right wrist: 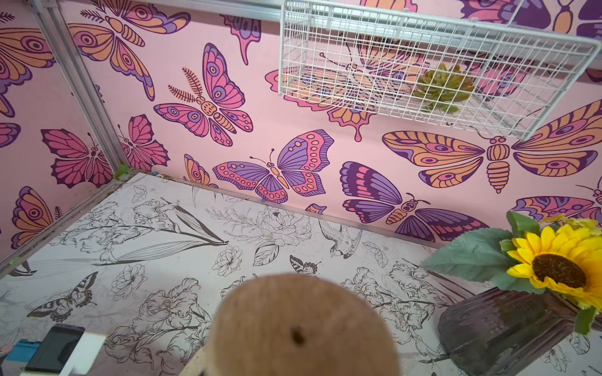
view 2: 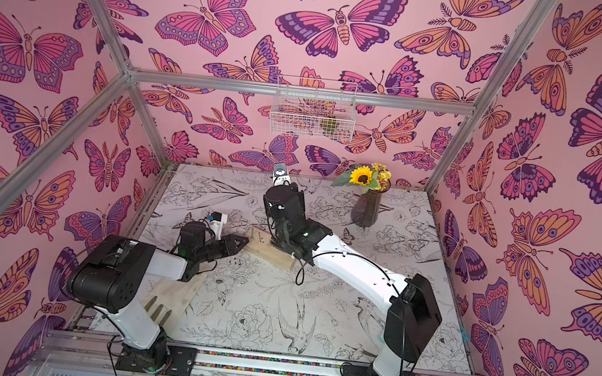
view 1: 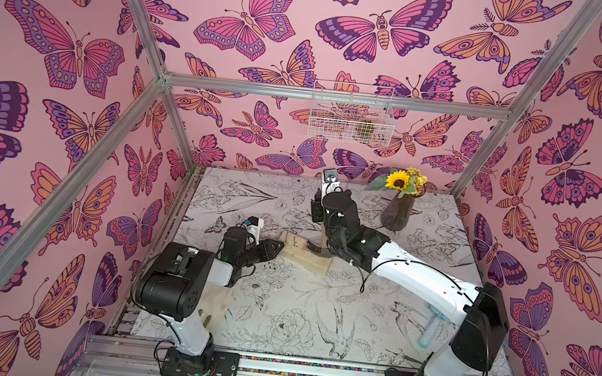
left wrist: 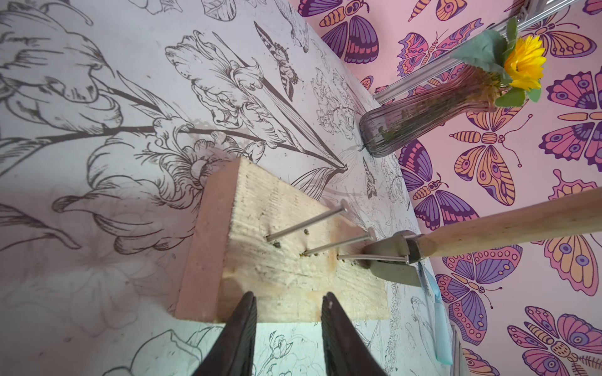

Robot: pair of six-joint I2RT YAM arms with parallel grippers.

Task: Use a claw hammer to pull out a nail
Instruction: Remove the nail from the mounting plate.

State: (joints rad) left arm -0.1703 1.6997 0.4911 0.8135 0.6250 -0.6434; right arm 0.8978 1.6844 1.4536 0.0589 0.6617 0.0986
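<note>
Where pink butterfly-print walls (view 1: 55,49) close in on three sides, a bench (view 1: 276,311) w/ black-and-white flower and bird drawings fills the booth floor. Two white-and-black robot arms, L (view 1: 179,279) and R (view 1: 417,277), reach in from the near edge.

A white wire basket (view 1: 351,113) hangs on the back wall w/ a small green plant (right wrist: 443,86) inside. A dark ribbed vase (view 1: 398,212) w/ a sunflower (view 1: 397,180) stands at the back R of the bench, well apart from the rest.

A wooden block (view 1: 303,253) lies flat mid-bench. The claw hammer (left wrist: 488,228) is at that block. Its pale handle stands up from it, and its grey head (left wrist: 391,257) sits close over the top face.

R hand (view 1: 321,217) is above the block, clamped on the handle. Its fingers are hidden, but the handle's round butt end fills the R wrist view.

L hand (left wrist: 288,294) lies low at the block's near end. Its two dark fingers (left wrist: 244,325) are spread w/ a clear gap btwn them, tips over the block's edge. Can't tell if they touch it.

The forked claw sits round the shank of one nail (left wrist: 350,257). Two more nails (left wrist: 306,221) stick up just beside it.
</note>
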